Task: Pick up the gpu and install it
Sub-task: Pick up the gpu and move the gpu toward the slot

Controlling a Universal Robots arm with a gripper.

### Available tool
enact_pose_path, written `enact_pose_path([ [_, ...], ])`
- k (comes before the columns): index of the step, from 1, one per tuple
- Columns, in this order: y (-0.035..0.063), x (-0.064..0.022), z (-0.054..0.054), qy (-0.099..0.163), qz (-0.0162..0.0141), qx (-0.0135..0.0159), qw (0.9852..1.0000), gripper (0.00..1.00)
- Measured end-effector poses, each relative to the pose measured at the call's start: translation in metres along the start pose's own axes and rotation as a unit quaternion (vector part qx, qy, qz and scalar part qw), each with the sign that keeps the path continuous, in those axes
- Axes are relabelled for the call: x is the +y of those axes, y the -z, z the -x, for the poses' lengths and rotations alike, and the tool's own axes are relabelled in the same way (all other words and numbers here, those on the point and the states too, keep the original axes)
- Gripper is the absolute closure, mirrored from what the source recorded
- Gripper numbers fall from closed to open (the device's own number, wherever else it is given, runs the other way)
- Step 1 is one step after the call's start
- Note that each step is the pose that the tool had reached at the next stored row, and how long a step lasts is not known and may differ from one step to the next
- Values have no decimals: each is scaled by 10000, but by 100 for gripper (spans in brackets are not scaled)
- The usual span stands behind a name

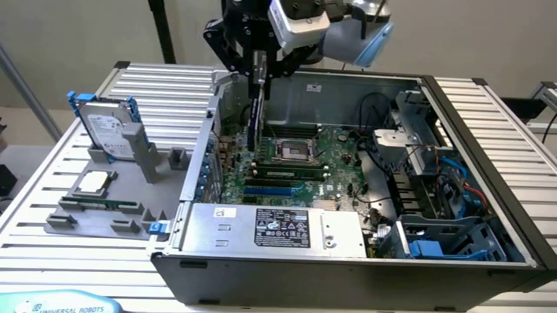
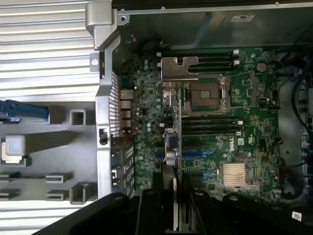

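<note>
While the jaws are clamped on one end of the gpu (image 1: 257,120), the card hangs down from them inside the open computer case (image 1: 348,280). It is above the motherboard (image 1: 335,160) and just beside the CPU socket (image 1: 291,151), on the socket's rear-wall side. Its silver bracket (image 2: 175,68) is high up, near the level of the jaws. I cannot tell whether any part of it touches the board. The blue expansion slots (image 1: 274,190) lie near the socket, on its power-supply side, and the card is not seated in either. The grip is the main risk. Because the card is held by one end only, it could swing or slip if an edge catches. The open socket is close, so a stray corner of the card could scrape its contacts or knock the memory sticks (image 1: 287,173) beside it. The card does not look lined up with a slot. If it were pushed down that way, it could jam or flex the board. The bracket could also snag the case's rear wall. The hard drive (image 1: 109,134) and the CPU chip (image 1: 94,182) sit outside the case on the counter (image 1: 52,261), well apart from the socket and out of harm's way.
</note>
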State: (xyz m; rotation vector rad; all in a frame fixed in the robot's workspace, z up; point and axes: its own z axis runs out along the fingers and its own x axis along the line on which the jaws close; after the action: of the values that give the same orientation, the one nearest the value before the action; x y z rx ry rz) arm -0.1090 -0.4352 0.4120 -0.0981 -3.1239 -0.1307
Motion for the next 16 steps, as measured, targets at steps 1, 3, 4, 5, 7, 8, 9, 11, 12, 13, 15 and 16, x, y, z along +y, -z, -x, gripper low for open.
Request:
enact_pose_path([
  [1, -15, 5, 48, 3, 0, 0, 10000, 73],
  [3, -44, 15, 132, 9, 0, 1, 10000, 73],
  [4, -62, 20, 168, 13, 0, 1, 10000, 73],
  [5, -80, 26, 201, 18, 0, 1, 10000, 73],
  [7, -116, 39, 249, 32, -1, 3, 10000, 73],
  [8, -135, 47, 272, 39, -2, 4, 10000, 73],
  [9, -154, 54, 294, 47, -2, 4, 10000, 73],
  [11, -190, 68, 339, 61, -3, 5, 10000, 73],
  [12, -209, 75, 362, 68, -4, 5, 10000, 73],
  [13, -227, 83, 386, 75, -6, 6, 10000, 73],
  [15, -265, 99, 433, 89, -11, 7, 10000, 73],
  [16, -283, 106, 456, 96, -13, 7, 10000, 73],
])
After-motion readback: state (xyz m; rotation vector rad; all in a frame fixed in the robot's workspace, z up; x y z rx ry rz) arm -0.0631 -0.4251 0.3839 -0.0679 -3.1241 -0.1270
